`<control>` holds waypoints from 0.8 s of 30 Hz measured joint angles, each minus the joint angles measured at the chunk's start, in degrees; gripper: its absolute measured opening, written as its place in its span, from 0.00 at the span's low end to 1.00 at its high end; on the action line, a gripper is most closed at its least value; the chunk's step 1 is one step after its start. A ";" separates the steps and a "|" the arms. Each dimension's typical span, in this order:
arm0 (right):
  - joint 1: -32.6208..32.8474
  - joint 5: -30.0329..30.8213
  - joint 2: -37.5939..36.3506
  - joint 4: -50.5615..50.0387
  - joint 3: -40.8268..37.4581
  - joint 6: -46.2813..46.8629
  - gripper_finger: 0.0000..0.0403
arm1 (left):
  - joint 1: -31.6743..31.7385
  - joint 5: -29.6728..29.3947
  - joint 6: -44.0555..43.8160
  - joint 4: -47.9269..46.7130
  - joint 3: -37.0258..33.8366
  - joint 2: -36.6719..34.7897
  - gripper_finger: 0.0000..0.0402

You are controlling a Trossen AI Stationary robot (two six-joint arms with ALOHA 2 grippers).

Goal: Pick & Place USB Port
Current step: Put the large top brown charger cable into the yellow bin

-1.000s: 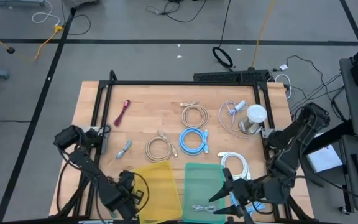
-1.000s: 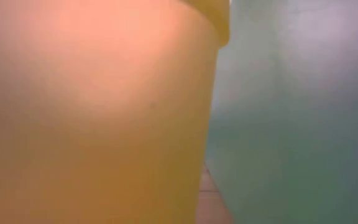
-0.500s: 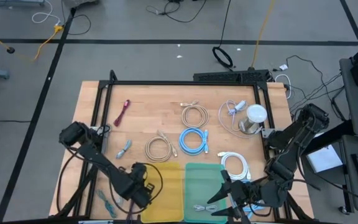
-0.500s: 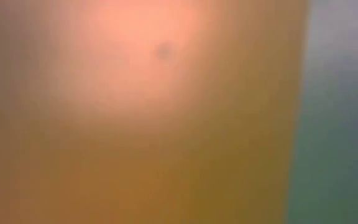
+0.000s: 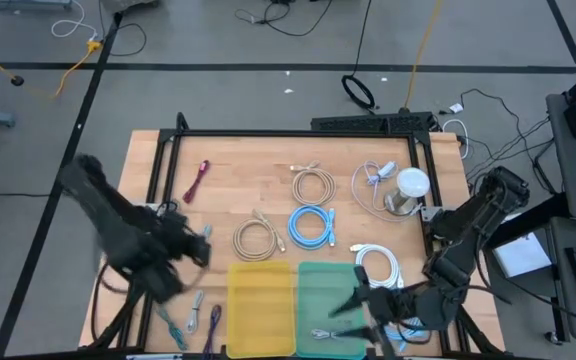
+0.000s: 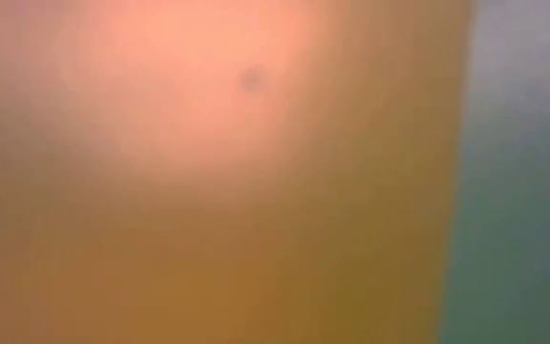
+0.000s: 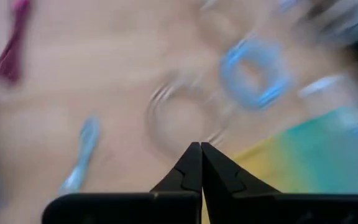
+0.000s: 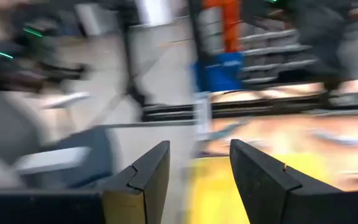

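Several coiled cables lie on the wooden table: a beige coil, a blue coil, a white coil and another beige coil. A small light-blue USB piece lies flat near the left rail. My left gripper is shut and empty above the table, between that piece and the yellow bin; its closed tips show in the left wrist view. My right gripper is open and empty over the green bin, where a thin cable lies.
A magenta cable lies at the far left. A lavender cable and a metal cup are at the far right. Small cable pieces lie near the front left edge. The yellow bin's wall fills the low view.
My left arm has swung fast from the near edge beside the yellow bin up and toward the table's left and far side. The yellow bin, askew a second ago, now stands square against the green bin. Small cable pieces at the front left have come into view.
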 joint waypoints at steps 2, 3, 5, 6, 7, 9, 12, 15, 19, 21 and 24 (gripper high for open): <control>-1.81 7.19 -0.28 -3.10 0.00 -1.64 0.40 | -1.26 -8.05 -0.05 0.25 0.59 -3.51 0.00; -3.09 11.18 -0.59 -6.18 0.00 -2.01 0.40 | -1.82 -11.07 0.39 0.22 0.77 -5.00 0.00; -7.10 16.30 -1.10 -13.52 0.00 -2.50 0.40 | -2.40 -14.92 2.91 0.49 0.89 -7.08 0.00; -9.67 16.99 -1.24 -17.83 0.00 -2.04 0.40 | -2.46 -15.63 4.55 0.66 0.91 -7.76 0.00; -12.44 17.19 -1.22 -22.03 0.00 -0.97 0.40 | -2.40 -15.95 6.15 0.69 0.91 -8.22 0.00; -18.43 14.27 -1.03 -29.40 -0.05 1.76 0.40 | -2.07 -15.84 9.07 0.71 0.91 -8.54 0.01; -27.97 4.95 -1.04 -35.91 -0.10 3.89 0.40 | -1.49 -14.38 12.32 0.36 0.91 -8.50 0.01; -36.66 -4.71 -0.80 -34.99 -1.99 1.08 0.40 | -1.17 -12.33 15.53 0.18 0.91 -8.50 0.02; -45.07 -13.02 -0.71 -34.64 -5.23 -3.45 0.40 | -0.95 -11.31 20.11 0.01 0.91 -8.50 0.01; -48.36 -16.99 -0.80 -32.02 -8.11 -6.45 0.40 | -0.95 -11.30 20.64 -0.45 0.91 -8.50 0.01; -51.94 -22.61 -0.65 -27.03 -13.50 -11.58 0.40 | -0.95 -11.30 20.91 -1.07 0.91 -8.52 0.01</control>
